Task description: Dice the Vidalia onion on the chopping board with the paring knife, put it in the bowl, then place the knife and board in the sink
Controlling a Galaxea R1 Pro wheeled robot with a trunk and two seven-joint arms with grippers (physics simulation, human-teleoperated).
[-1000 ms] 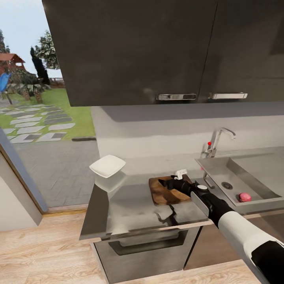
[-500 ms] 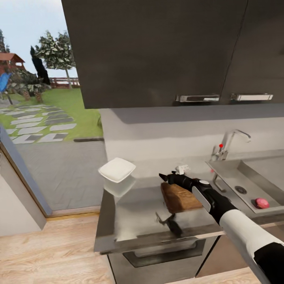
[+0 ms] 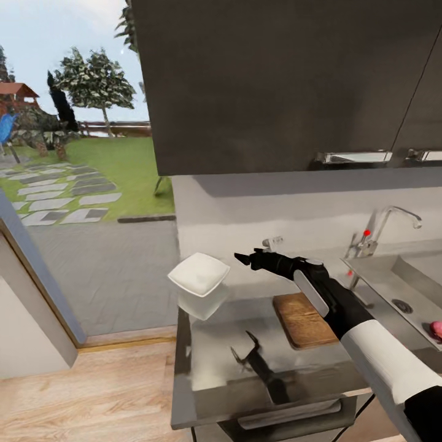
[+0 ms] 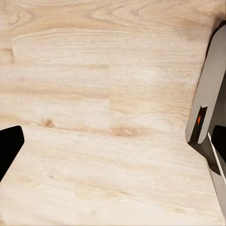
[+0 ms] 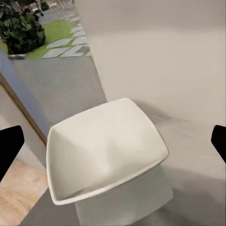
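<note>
The white squarish bowl (image 3: 199,275) stands near the left end of the grey countertop (image 3: 209,374), its reflection showing below it. My right gripper (image 3: 244,256) hovers open and empty above the counter, between the bowl and the dark wooden chopping board (image 3: 304,320), pointing at the bowl. In the right wrist view the bowl (image 5: 106,148) lies straight ahead between the spread fingers of the gripper (image 5: 113,143). A pinkish onion (image 3: 436,330) lies in the steel sink (image 3: 380,276) at the right edge. The paring knife is out of view. My left gripper (image 4: 113,143) is open over wood floor.
Black upper cabinets (image 3: 288,86) hang low over the counter. A chrome tap (image 3: 383,228) with a red-tipped lever stands behind the sink. The counter ends just left of the bowl, beside a glass door to the garden. A small white piece is part of my right gripper.
The camera has swung left, sliding the scene rightwards in the picture. My right gripper has risen off the chopping board and moved left toward the bowl, still open.
</note>
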